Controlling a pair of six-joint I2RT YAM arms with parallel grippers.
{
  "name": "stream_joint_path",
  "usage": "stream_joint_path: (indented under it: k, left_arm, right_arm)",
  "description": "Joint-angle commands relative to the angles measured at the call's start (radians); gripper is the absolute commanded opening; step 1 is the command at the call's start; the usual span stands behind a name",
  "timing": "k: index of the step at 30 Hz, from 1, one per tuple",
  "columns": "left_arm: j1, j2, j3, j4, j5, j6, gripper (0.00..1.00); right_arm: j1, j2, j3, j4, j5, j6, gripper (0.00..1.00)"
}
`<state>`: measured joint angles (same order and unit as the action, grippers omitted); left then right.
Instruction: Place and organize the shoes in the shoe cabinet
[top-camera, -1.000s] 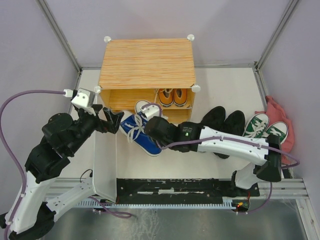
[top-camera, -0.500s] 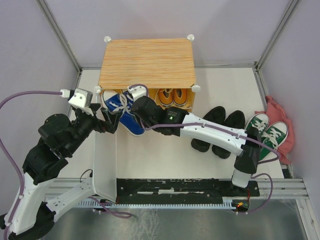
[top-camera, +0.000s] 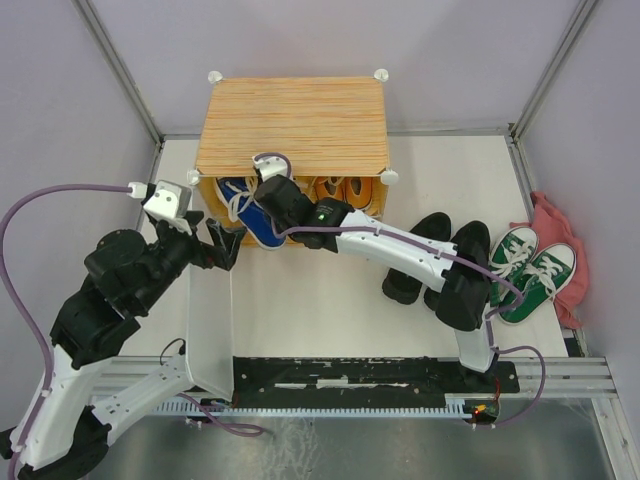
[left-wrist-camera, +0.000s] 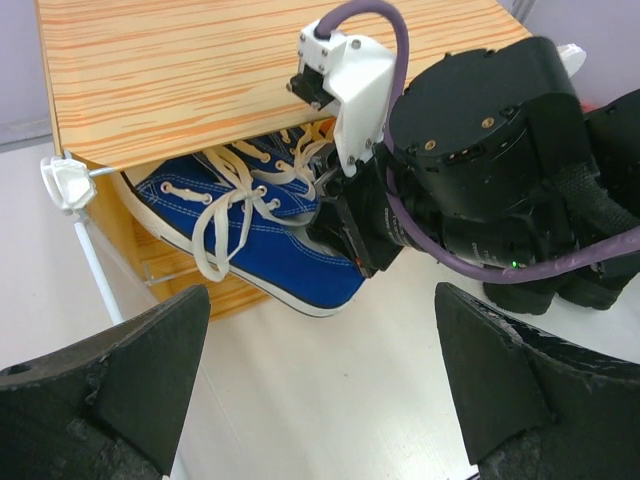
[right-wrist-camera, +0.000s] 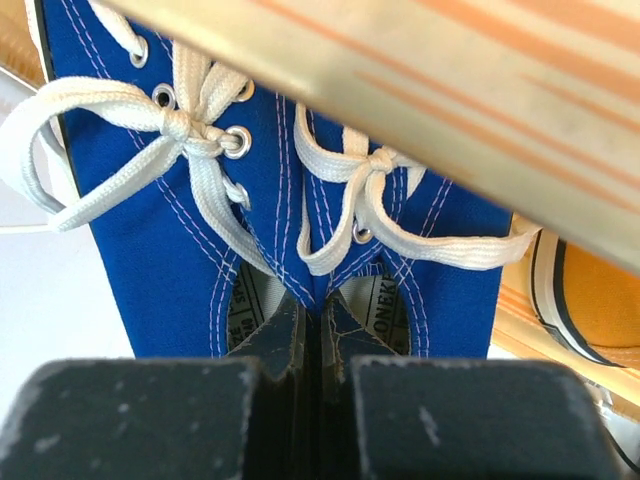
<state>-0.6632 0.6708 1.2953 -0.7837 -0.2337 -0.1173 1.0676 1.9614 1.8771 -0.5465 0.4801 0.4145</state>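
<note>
Both blue sneakers (right-wrist-camera: 170, 250) clamped in right claw (right-wrist-camera: 310, 322), toes inside shoe cabinet (top-camera: 293, 125).

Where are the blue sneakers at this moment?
Top view: the blue sneakers are half inside the left opening of the shoe cabinet, beside the orange sneakers, pinched by the right gripper.

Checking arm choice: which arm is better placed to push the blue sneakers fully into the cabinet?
Right. The right gripper is shut on the blue sneakers, partly under the cabinet top beside the orange pair; the left gripper is open, empty, off to the side.
</note>
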Motion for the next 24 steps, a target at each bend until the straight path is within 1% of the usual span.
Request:
stream_joint_path:
  k: [1,9,12,14,17,19,21,24]
  left_arm:
    - [0.002,-0.018,-0.02,0.024,-0.006,0.03,0.99]
    - [0.003,-0.013,-0.03,0.024,0.013,0.013,0.99]
    - [0.002,-0.014,-0.038,0.024,0.013,0.011,0.99]
    - [0.002,-0.014,-0.044,0.024,0.014,0.011,0.99]
    - [0.002,-0.017,-0.045,0.025,0.012,0.01,0.99]
    - [0.002,-0.019,-0.045,0.025,0.012,0.007,0.99]
    - [0.002,-0.018,-0.045,0.024,0.014,0.005,0.99]
    - [0.002,-0.022,-0.049,0.024,0.012,0.002,0.99]
  right_arm:
    - [-0.001,-0.055,0.086,0.226,0.096,0.018,0.02]
    - [-0.023,-0.005,0.162,0.236,0.146,0.044,0.02]
    - [-0.031,0.01,0.164,0.234,0.159,0.067,0.05]
    - [-0.034,0.009,0.143,0.241,0.163,0.083,0.15]
    - [-0.034,0.004,0.107,0.24,0.183,0.111,0.37]
    - [-0.034,-0.006,0.079,0.243,0.195,0.129,0.47]
    - [-0.034,-0.017,0.053,0.253,0.195,0.134,0.52]
    - [-0.034,-0.042,0.017,0.278,0.174,0.135,0.56]
